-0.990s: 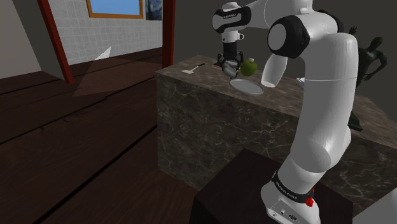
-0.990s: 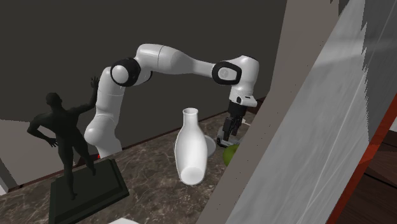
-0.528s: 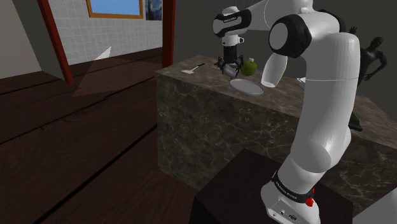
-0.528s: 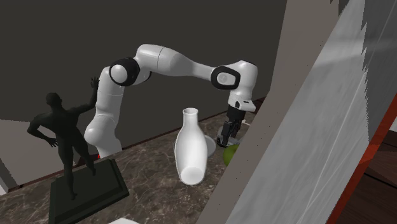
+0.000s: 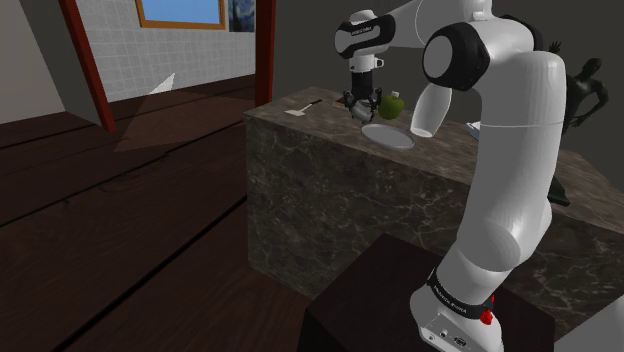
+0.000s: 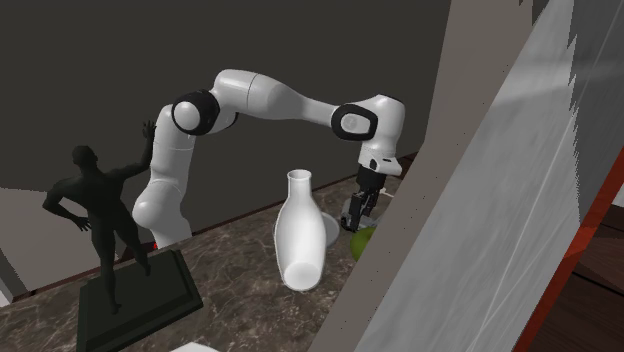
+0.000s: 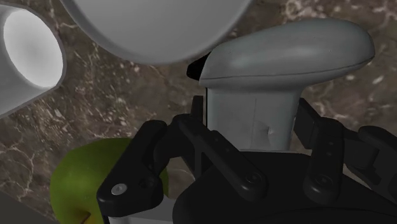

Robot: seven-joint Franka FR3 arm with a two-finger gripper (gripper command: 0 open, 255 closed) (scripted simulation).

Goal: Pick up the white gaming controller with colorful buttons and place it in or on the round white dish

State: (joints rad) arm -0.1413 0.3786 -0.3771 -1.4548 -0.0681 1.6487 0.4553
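The pale grey winged gaming controller (image 7: 267, 83) is clenched between the black jaws over the dark marble worktop (image 7: 127, 95); the round white dish (image 7: 159, 32) lies just beyond; a green apple (image 7: 83, 175) sits near.

The counter (image 5: 330, 200) is dark, veined stone; the controller (image 7: 286, 57) is smooth, matt grey; the floor (image 5: 120, 230) is dark wooden planks.
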